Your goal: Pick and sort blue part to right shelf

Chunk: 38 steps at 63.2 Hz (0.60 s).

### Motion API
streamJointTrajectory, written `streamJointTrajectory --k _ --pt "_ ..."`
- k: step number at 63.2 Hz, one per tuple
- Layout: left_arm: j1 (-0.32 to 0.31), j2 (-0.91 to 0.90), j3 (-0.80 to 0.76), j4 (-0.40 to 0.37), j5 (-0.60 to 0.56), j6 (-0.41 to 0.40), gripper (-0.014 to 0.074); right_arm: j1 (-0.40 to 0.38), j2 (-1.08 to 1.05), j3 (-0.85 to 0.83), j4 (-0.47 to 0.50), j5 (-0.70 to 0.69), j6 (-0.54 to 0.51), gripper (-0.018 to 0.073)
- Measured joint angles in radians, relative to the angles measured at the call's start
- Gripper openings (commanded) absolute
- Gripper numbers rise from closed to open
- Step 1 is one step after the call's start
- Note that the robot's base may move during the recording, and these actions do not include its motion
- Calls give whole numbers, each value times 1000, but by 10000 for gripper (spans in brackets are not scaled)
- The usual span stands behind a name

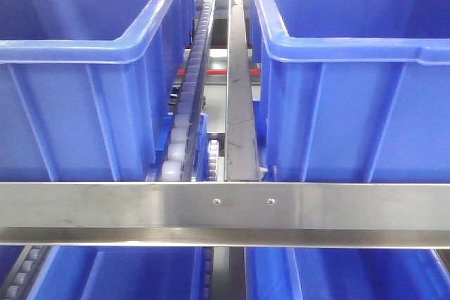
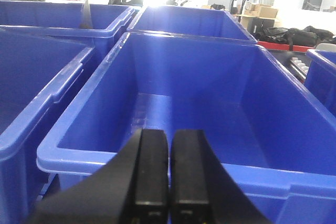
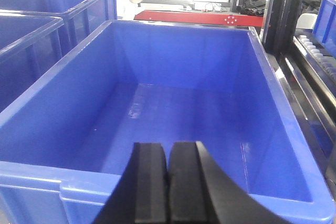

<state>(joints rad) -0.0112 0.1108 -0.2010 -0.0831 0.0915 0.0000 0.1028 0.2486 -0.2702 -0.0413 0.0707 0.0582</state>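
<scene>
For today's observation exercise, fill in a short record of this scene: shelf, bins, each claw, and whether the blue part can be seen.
shelf: steel rack with a flat front rail and white roller tracks between bins
bins: large open-top blue bins; the ones under the wrist cameras look empty
left claw: shut, holding nothing, above the near rim of a bin
right claw: shut, holding nothing, above the near rim of a bin
blue part: not visible in any view
</scene>
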Motion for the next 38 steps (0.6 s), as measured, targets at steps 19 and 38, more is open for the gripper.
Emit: streamJointTrajectory --k 19,38 --pt "0 0 0 0 0 0 123 0 -21 26 0 -2 0 58" --pt "0 0 0 0 0 0 123 -35 -241 215 -6 1 0 58"
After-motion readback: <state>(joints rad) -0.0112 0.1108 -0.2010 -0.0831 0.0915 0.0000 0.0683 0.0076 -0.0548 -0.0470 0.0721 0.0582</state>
